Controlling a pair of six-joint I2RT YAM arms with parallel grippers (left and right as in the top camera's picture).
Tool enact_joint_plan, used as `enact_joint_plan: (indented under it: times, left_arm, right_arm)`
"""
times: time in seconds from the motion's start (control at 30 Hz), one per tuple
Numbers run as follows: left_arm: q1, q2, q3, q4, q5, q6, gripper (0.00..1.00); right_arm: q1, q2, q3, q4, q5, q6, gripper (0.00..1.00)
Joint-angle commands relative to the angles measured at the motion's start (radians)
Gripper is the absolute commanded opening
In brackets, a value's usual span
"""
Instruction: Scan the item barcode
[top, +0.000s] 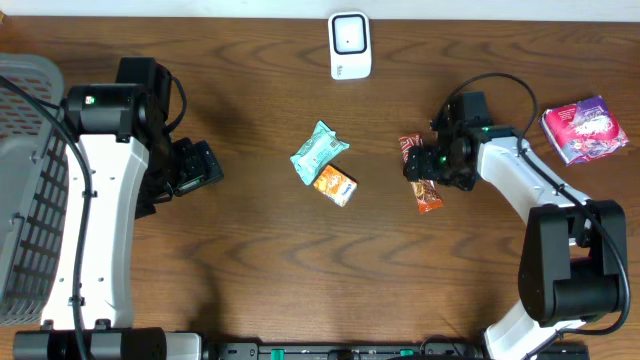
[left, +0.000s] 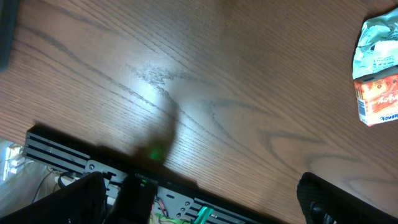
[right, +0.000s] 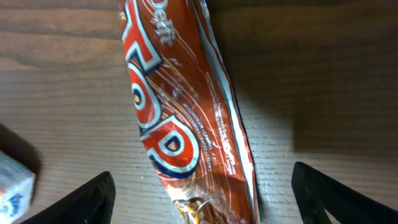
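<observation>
The wooden counter (top: 250, 270) carried everything. The white scanner (top: 350, 45) stood at its far edge, facing the arms, presumably so a lifted item could be shown to it. Far left of the scanner, a grey basket (top: 25, 180) sat at the counter's edge, likely meant for finished items. The left gripper (left: 199, 180) hung between basket and scanner over bare wood, its jaws wide apart and empty, apparently parked out of the way. Right of the scanner and nearer the robot, the right gripper (right: 202, 177) hovered over the red snack bar (right: 186, 106). Its jaws stood apart on either side of the wrapper without touching it, lined up across the narrow width for a pinch. A pink packet (top: 585, 128) lay farther right of the scanner. A teal packet (top: 320, 150) and an orange box (top: 335, 185), touching each other, lay just in front of the scanner.
</observation>
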Motion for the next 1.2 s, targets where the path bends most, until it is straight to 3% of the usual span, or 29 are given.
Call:
enact_joint_plan:
  times: [0.0, 0.17, 0.33, 0.43, 0.47, 0.5, 0.63, 0.7, 0.8, 0.83, 0.93, 0.97, 1.17]
  left_arm:
    - [0.002, 0.004, -0.002, -0.002, -0.016, -0.005, 0.98]
    - [0.002, 0.004, -0.002, -0.002, -0.016, -0.005, 0.98]
    - [0.002, 0.004, -0.002, -0.002, -0.016, -0.005, 0.98]
    - [0.002, 0.004, -0.002, -0.002, -0.016, -0.005, 0.98]
    - [0.002, 0.004, -0.002, -0.002, -0.016, -0.005, 0.98]
    - [0.002, 0.004, -0.002, -0.002, -0.016, -0.005, 0.98]
    - [0.002, 0.004, -0.002, -0.002, -0.016, -0.005, 0.98]
    - [0.002, 0.004, -0.002, -0.002, -0.016, -0.005, 0.98]
    - [0.002, 0.004, -0.002, -0.002, -0.016, -0.005, 0.98]
    - [0.002, 0.004, -0.002, -0.002, -0.016, -0.005, 0.98]
    - [0.002, 0.004, -0.002, -0.002, -0.016, -0.005, 0.98]
    - [0.002, 0.004, -0.002, -0.002, -0.016, -0.005, 0.98]
    - [0.002, 0.004, -0.002, -0.002, -0.016, -0.005, 0.98]
  right_arm:
    - [0.011, 0.008, -0.047, 0.033, -0.005, -0.017, 0.83]
    - [0.011, 0.008, -0.087, 0.105, -0.005, -0.008, 0.70]
    - [0.011, 0.008, -0.143, 0.192, -0.005, -0.008, 0.66]
    - [0.011, 0.008, -0.166, 0.233, -0.005, -0.008, 0.49]
    - [0.011, 0.008, -0.169, 0.242, -0.006, 0.006, 0.38]
    - [0.011, 0.008, -0.169, 0.244, -0.009, 0.015, 0.33]
    - [0.011, 0.008, -0.169, 0.249, -0.016, 0.015, 0.36]
    - [0.011, 0.008, -0.170, 0.250, -0.016, 0.015, 0.46]
    - [0.011, 0.009, -0.173, 0.252, -0.015, 0.024, 0.45]
    - [0.011, 0.009, -0.176, 0.254, -0.012, 0.036, 0.41]
    - [0.011, 0.009, -0.207, 0.302, -0.008, 0.053, 0.07]
    - [0.011, 0.009, -0.216, 0.317, -0.009, 0.053, 0.01]
    - [0.010, 0.005, -0.229, 0.338, -0.054, 0.075, 0.01]
